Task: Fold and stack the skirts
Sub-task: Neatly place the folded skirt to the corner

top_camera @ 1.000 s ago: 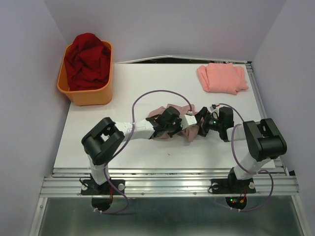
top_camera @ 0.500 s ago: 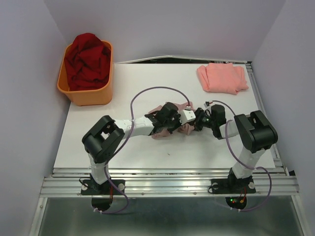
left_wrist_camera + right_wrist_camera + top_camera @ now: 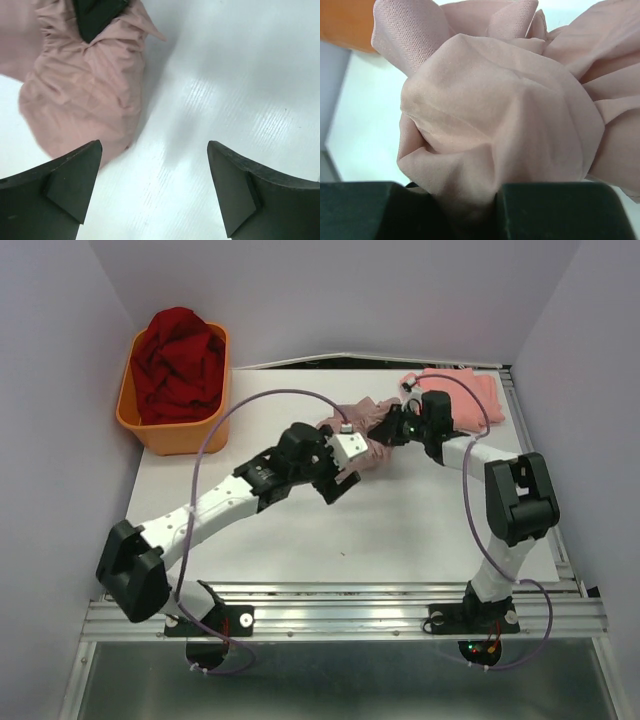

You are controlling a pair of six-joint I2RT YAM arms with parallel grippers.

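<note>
The dusty mauve-pink skirt (image 3: pixel 366 430) is a bunched lump at the table's back middle, and my right gripper (image 3: pixel 392 428) is shut on a fold of it. In the right wrist view the cloth (image 3: pixel 505 110) bulges out from between the right gripper's (image 3: pixel 470 200) fingers. My left gripper (image 3: pixel 340 478) stands open just in front of the bundle, nothing between its fingers. The left wrist view has the skirt (image 3: pixel 80 90) to the upper left of the left gripper (image 3: pixel 154 150), over bare table. The salmon-pink skirt (image 3: pixel 482 392) lies folded at the back right, partly behind the right arm.
An orange tub (image 3: pixel 178 432) full of dark red cloth (image 3: pixel 180 360) stands at the back left. The table (image 3: pixel 300 540) ends at a metal rail in front. Purple-grey walls close in both sides and the back. Cables loop over both arms.
My right gripper closed on the mauve-pink skirt and carried it from the table's middle toward the back. My left gripper let go, opened wide, and its arm lifted up.
</note>
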